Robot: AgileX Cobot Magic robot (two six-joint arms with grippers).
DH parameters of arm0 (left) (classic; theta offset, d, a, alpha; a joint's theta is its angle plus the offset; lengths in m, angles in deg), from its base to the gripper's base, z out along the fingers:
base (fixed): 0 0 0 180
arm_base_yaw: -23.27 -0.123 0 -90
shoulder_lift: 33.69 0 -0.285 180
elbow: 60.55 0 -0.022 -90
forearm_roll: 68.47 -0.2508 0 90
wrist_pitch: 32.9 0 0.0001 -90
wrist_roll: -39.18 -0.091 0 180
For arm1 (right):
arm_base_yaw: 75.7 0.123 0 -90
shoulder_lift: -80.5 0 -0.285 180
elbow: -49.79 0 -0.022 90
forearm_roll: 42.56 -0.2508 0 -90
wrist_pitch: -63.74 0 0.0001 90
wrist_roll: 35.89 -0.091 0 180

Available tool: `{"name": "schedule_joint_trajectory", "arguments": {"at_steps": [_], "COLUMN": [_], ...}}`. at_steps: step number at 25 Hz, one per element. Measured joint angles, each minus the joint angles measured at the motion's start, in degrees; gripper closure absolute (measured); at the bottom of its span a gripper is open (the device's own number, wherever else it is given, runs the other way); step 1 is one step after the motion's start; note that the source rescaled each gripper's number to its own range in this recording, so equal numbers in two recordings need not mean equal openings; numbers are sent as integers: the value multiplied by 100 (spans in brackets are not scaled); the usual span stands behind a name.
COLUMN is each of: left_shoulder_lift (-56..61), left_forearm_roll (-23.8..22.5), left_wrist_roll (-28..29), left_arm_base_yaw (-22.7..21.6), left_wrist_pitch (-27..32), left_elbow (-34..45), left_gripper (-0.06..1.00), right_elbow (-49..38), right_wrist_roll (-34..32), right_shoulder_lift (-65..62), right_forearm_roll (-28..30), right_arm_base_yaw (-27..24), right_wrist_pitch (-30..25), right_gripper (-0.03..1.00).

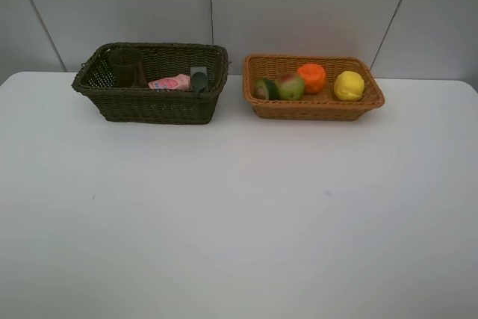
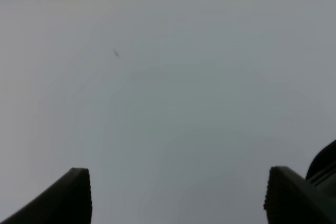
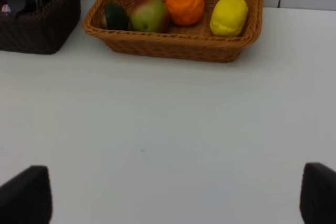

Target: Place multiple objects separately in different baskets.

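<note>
Fruits lay in orange-tan basket (image 1: 258,107) at 1 o'clock; cup, bottles in dark basket (image 1: 149,106) at 11. Left gripper (image 2: 178,195), right gripper (image 3: 176,195) spread, empty. Risk judged: careless reach could snag basket rim.

Soft, even light is washing the white tabletop (image 1: 239,222), the baskets are casting only faint shadows, and the left wrist view is looking hazy and dim.

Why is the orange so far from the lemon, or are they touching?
Apart. The right wrist view shows basket weave between the orange and the lemon; the high view shows the same gap.
</note>
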Motion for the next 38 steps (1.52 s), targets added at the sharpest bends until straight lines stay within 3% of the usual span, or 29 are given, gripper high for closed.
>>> {"name": "schedule_joint_trajectory", "arguments": {"at_steps": [4,11,17,28,38], "left_shoulder_lift": [43,634,1198,2352,2388], "left_forearm_roll": [163,790,919,939,939], "left_wrist_roll": [-173,-1023,-1212,-1219,-1219], "left_arm_base_yaw": [-434,-1756,-2715,-2995,-3000], "left_wrist_pitch": [18,24,32,46,58], "left_elbow": [69,69,69,69,69], "left_gripper": [6,6,6,6,6], "right_elbow": [0,0,0,0,0], "right_wrist_roll": [0,0,0,0,0], "right_shoulder_lift": [0,0,0,0,0], "right_forearm_roll": [0,0,0,5,5], "right_arm_base_yaw": [0,0,0,0,0], "right_wrist_pitch": [0,0,0,0,0], "right_gripper": [-3,-3,-3,-3,-3]}}
